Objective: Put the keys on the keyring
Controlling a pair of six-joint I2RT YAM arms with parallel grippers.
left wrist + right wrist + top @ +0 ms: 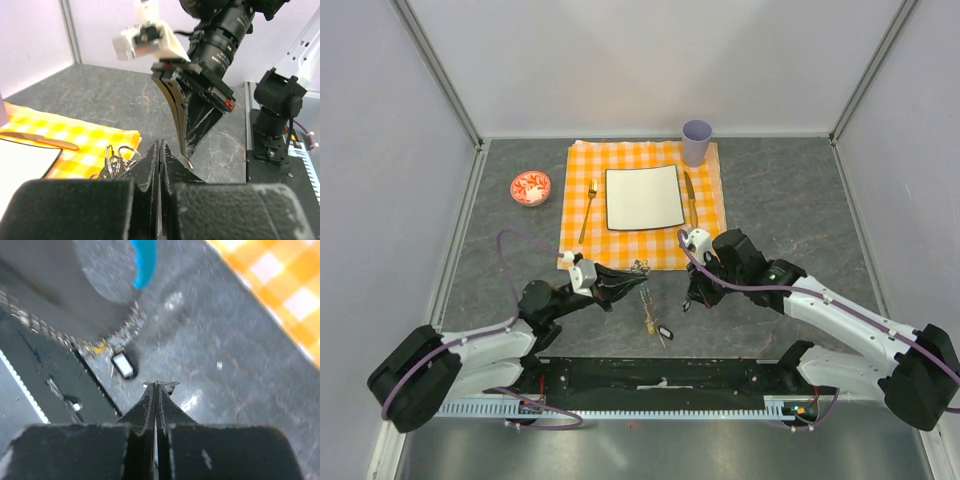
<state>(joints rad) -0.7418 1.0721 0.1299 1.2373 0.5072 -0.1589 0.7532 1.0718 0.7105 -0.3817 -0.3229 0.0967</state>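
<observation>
A dark fob (665,330) hangs nearest, its chain running back to the keyring (646,296) with its blue tag, hanging from the left gripper; right gripper (156,386) pressed shut, a silvery bit at its tips; left gripper (160,150) likewise closed, keys (640,266) held in its tips above the table; plate (644,197) beyond.

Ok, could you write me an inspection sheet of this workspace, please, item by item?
Surface: grey table, orange checked cloth at the back.
Job's things: keys held up in the left gripper; keyring with blue tag hanging from it.
Clutter: plate, fork, knife on the cloth; cup at its far corner; bowl left of it.
Grippers: left tool shut on the keys; right tool shut, pointing down.
Cables: purple cable along each arm.
Surroundings: pale walls on three sides.
</observation>
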